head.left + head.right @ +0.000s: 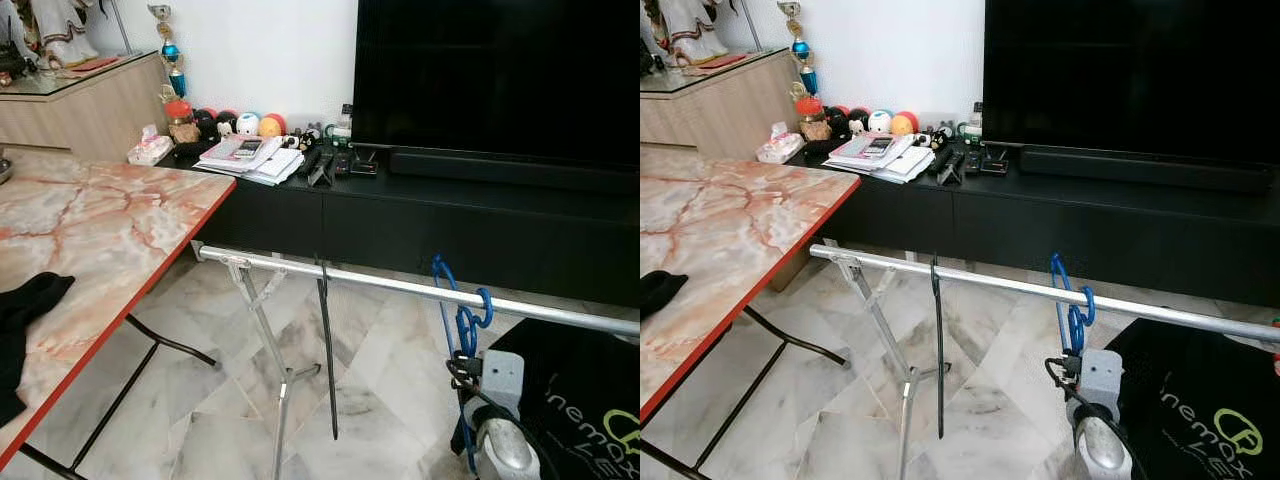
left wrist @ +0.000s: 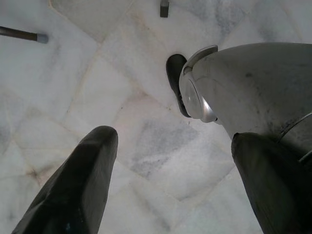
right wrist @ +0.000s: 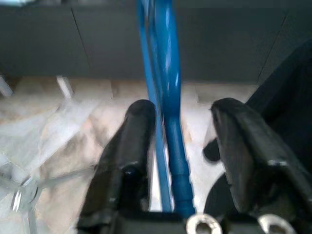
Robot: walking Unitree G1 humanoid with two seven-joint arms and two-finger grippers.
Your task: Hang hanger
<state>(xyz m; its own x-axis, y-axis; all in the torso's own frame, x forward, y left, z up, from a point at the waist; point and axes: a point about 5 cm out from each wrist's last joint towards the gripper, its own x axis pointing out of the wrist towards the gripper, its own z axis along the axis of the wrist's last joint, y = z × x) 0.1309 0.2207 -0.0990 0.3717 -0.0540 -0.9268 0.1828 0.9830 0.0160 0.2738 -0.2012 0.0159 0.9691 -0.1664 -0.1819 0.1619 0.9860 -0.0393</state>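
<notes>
A blue hanger (image 1: 464, 318) hangs by its hook on the silver rail (image 1: 380, 284) of a clothes rack, toward the rail's right end. My right arm (image 1: 497, 410) reaches up from below it. In the right wrist view my right gripper (image 3: 183, 109) is open, its two black fingers (image 3: 127, 151) standing on either side of the blue hanger's stem (image 3: 169, 112) with a gap on one side. My left gripper (image 2: 173, 139) hangs open over the marble floor beside my own silver leg (image 2: 253, 83).
A thin black hanger (image 1: 326, 350) hangs edge-on from the middle of the rail. The marble table (image 1: 90, 230) with a black cloth (image 1: 22, 310) stands at the left. A black TV console (image 1: 450, 230) runs behind the rail. A black bag (image 1: 585, 400) sits at lower right.
</notes>
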